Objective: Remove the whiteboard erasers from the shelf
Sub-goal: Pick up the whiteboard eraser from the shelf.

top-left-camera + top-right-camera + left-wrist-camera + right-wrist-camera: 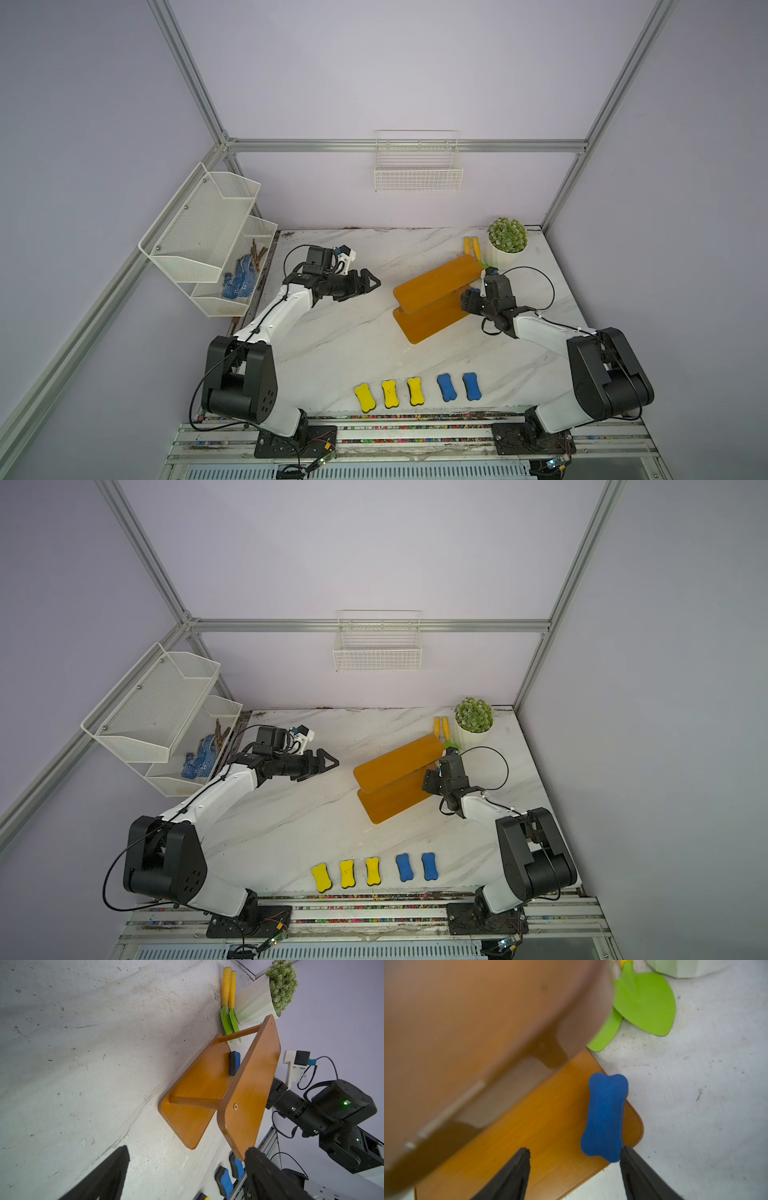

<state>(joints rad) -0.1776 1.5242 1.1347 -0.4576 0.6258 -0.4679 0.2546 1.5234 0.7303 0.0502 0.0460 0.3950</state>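
Right wrist: blue eraser (605,1118) just beyond right end effector (575,1150)

Both top views: even, diffuse, rather dim light; soft shadow beneath the shelf (436,278) on the counter (353,332); walls (374,62) darken toward picture corners. Right wrist view: shelf's upper board (467,1022) badly blurred, blue eraser (605,1118) sharp. Left wrist view: left claw (188,1148) dark, defocused.

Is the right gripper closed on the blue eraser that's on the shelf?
No: in the right wrist view the right gripper has its jaws wide apart, and the blue eraser lies flat on the lower board of the shelf.
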